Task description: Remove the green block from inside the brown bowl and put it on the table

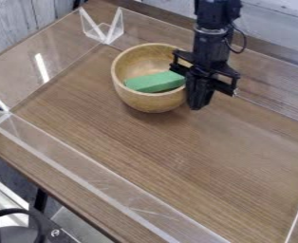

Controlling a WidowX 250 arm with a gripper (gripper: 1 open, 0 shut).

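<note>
Green block (155, 83) lies flat in brown bowl (152, 78), far-centre of the table (177, 161). Gripper (202, 102) at the bowl's right rim, jaws closed, empty. Block looks light, rigid; pinch its long sides.
</note>
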